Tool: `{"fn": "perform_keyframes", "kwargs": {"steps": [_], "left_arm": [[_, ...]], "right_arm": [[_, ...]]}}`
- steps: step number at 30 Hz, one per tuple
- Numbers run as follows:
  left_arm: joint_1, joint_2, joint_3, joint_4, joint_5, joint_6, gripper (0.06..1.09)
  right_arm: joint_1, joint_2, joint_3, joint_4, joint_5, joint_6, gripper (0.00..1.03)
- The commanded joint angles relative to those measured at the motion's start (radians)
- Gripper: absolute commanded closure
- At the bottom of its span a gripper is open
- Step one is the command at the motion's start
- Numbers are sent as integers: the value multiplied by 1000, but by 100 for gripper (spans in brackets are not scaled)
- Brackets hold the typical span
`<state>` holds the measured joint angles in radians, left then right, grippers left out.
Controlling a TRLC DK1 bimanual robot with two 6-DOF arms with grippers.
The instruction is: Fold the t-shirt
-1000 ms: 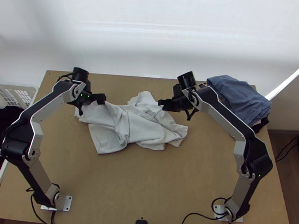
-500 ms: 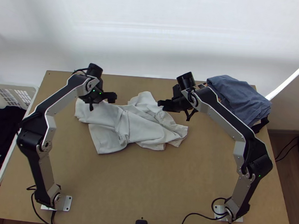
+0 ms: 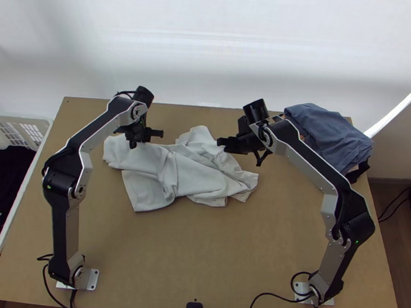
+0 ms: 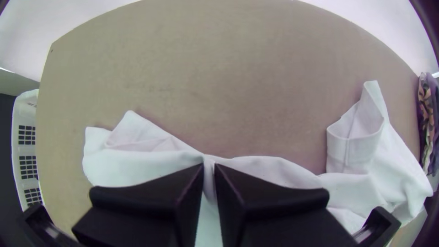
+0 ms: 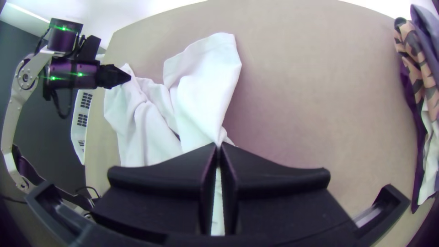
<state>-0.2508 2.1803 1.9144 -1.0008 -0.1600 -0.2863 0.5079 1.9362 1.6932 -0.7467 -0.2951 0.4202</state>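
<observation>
left claw (image 4: 209, 166): nearly closed, pinching a ridge of white t-shirt (image 3: 195, 178) | right claw (image 5: 218, 146): closed on another part | shirt: rumpled beneath and between both claws | progress: two holds made; looks early, flattening and all folding left

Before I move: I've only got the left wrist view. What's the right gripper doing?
Observer: Right gripper is shut on a bit of the white t-shirt.
Operator: Copy. How does the near side of the shirt lie, toward the arms' bases?
Observer: Uneven. One corner juts out toward the left arm's base.
</observation>
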Motion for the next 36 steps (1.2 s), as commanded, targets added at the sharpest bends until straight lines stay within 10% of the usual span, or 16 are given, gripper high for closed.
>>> {"fn": "perform_keyframes", "kwargs": {"steps": [1,25,36], "left_arm": [[35,18,34,-22,-24,16,105],[151,-571,166,-59,36,-93,105],[2,-837,-397,-179,119,9,105]], "right_arm": [[-45,-37,10,-2,19,35,100],[-166,-332,71,1,126,49,100],[-221,-375,39,1,126,51,100]]}}
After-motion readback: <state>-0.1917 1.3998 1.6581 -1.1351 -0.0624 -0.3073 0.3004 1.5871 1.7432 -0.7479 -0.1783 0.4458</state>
